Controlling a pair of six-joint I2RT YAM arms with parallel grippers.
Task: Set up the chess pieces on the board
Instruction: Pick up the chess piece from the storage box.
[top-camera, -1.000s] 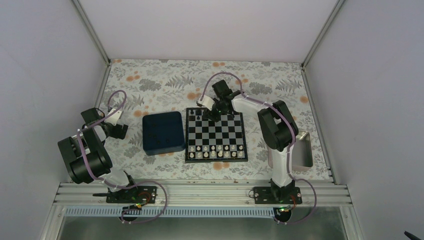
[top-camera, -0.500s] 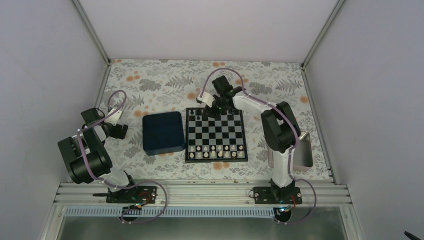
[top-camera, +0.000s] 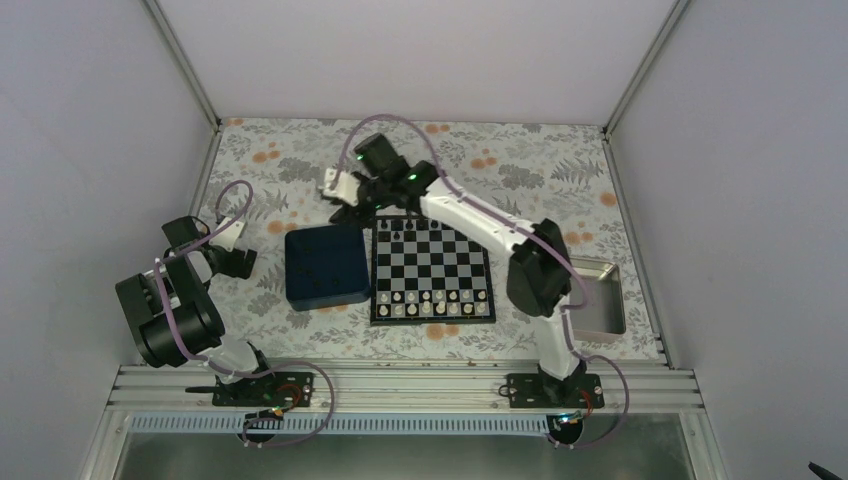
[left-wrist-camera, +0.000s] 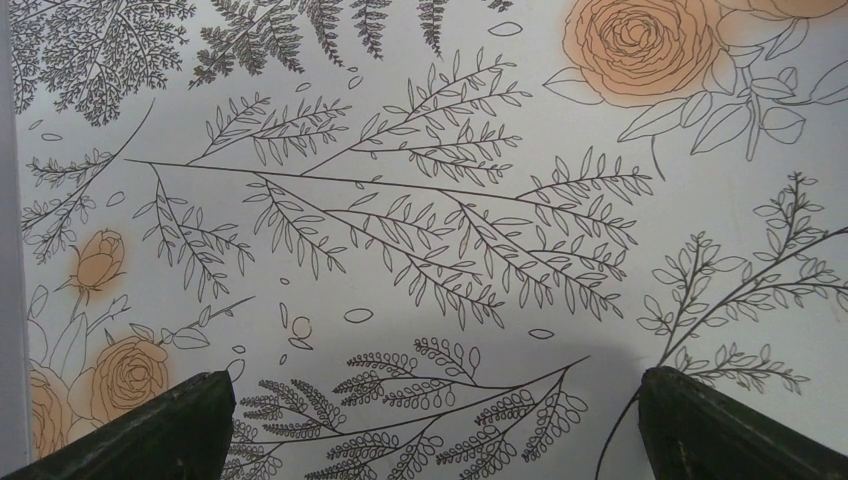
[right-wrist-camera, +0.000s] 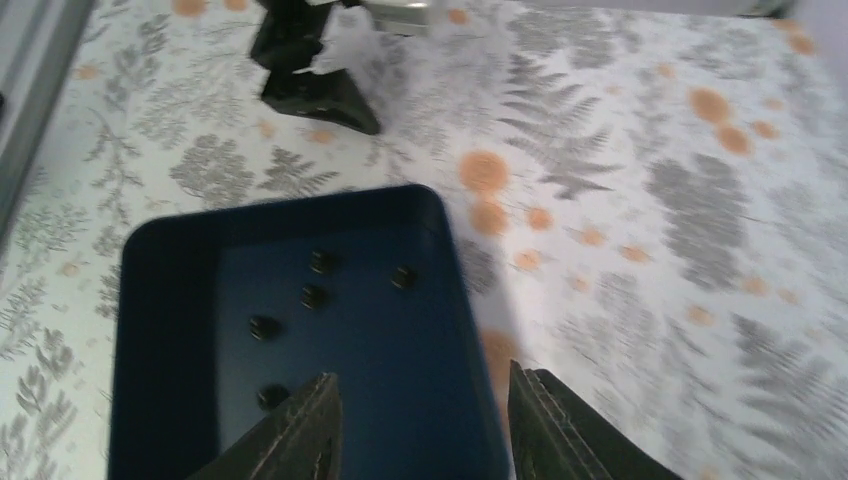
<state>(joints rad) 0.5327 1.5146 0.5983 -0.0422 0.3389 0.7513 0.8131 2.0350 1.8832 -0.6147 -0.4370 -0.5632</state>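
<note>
While the overhead view took in the floral table cover (top-camera: 300, 170), the black-and-silver checked chessboard (top-camera: 432, 275) and the dark blue square tray (top-camera: 326, 265) beside it, only the right wrist camera resolved five tiny black chess figures (right-wrist-camera: 314, 296) inside that tray. The right gripper (right-wrist-camera: 420, 378) was moving fast, high by the tray's back right corner, jaws partly parted and empty. The left gripper (left-wrist-camera: 430, 395) gaped wide above the cover.
</note>
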